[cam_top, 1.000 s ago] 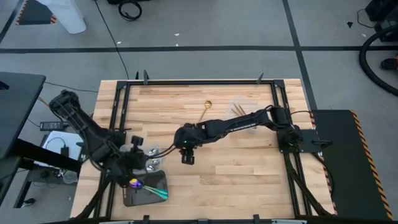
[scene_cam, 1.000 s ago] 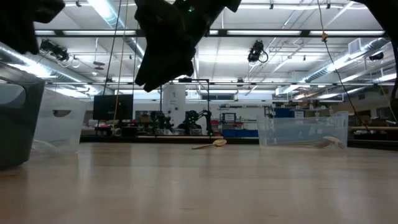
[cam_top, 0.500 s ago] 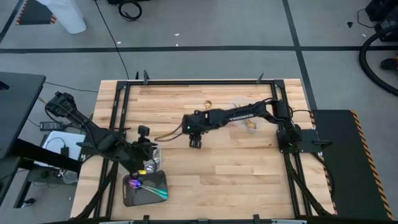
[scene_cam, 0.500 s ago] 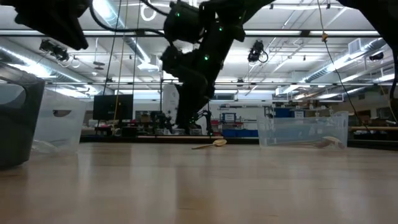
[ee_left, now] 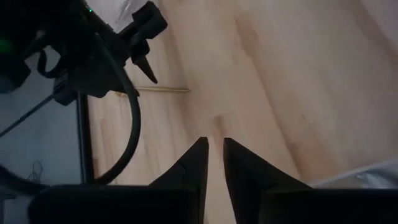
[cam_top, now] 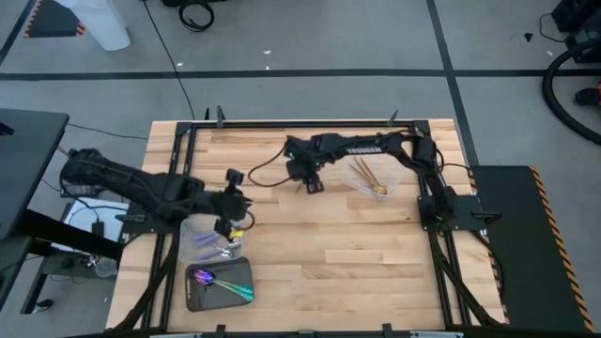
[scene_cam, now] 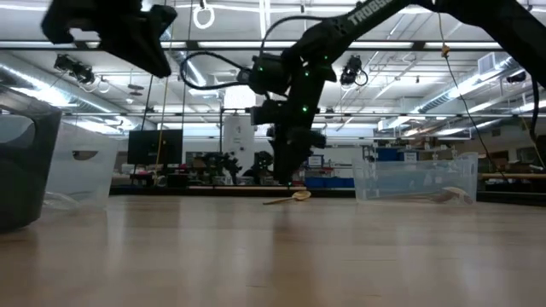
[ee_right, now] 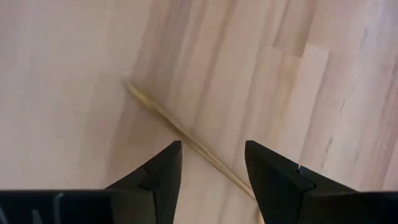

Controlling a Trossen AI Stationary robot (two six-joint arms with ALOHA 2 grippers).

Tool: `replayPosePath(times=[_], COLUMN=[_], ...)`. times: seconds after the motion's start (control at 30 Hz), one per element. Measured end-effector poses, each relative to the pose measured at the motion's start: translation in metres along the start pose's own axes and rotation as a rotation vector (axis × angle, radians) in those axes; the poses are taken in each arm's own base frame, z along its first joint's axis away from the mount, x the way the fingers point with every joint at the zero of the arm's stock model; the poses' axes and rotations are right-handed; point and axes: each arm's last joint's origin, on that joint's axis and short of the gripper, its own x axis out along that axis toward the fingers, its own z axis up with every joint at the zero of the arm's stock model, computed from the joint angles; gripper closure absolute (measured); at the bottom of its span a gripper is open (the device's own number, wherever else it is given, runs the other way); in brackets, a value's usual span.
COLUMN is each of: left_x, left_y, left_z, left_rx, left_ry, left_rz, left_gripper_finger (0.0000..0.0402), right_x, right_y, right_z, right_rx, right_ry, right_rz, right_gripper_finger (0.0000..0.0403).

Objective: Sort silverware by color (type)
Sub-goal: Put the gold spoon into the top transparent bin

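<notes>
Your two arms are dark, near-black, built of slim tubular links with chunkier blocks at the joints. The right arm [cam_top: 362, 145] carries pale lettering along its link, reading partly as "TROSS" in the low view, and small green lights glow near its wrist. A black cable loops loosely off that wrist. The left arm [cam_top: 131, 185] shows a cable too. Each gripper ends in two dark, tapered, wedge-shaped fingers [ee_right: 158, 180].
</notes>
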Motion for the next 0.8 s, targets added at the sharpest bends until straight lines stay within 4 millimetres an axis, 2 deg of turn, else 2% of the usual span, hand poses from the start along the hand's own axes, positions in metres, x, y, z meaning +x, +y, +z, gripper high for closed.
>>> replayPosePath(times=[0.1, 0.2, 0.33, 0.43, 0.63, 0.8], left_x=[0.006, 0.012, 0.023, 0.025, 0.008, -0.014], left_y=[0.013, 0.02, 0.013, 0.007, 0.007, 0.011], left_z=[-0.002, -0.006, -0.023, -0.034, -0.047, -0.057], left_rx=[-0.027, -0.07, -0.088, -0.122, -0.239, -0.338], left_ry=[-0.011, -0.02, -0.018, -0.058, -0.186, -0.308], left_rz=[-0.012, -0.071, -0.068, -0.056, -0.014, 0.019], left_gripper_finger=[0.0356, 0.0371, 0.039, 0.0396, 0.0391, 0.039], right_x=[0.0, 0.003, 0.003, 0.003, 0.015, 0.016], right_y=[-0.014, -0.025, -0.033, -0.03, -0.023, -0.03], right_z=[-0.011, -0.019, -0.025, -0.023, -0.023, -0.024], right_rx=[-0.084, -0.095, -0.089, -0.107, -0.191, -0.18], right_ry=[0.0, -0.004, 0.004, 0.006, 0.056, 0.044], right_rz=[0.035, 0.05, 0.047, 0.052, 0.055, 0.051], right_gripper_finger=[0.0218, 0.0218, 0.0218, 0.0218, 0.0225, 0.0244])
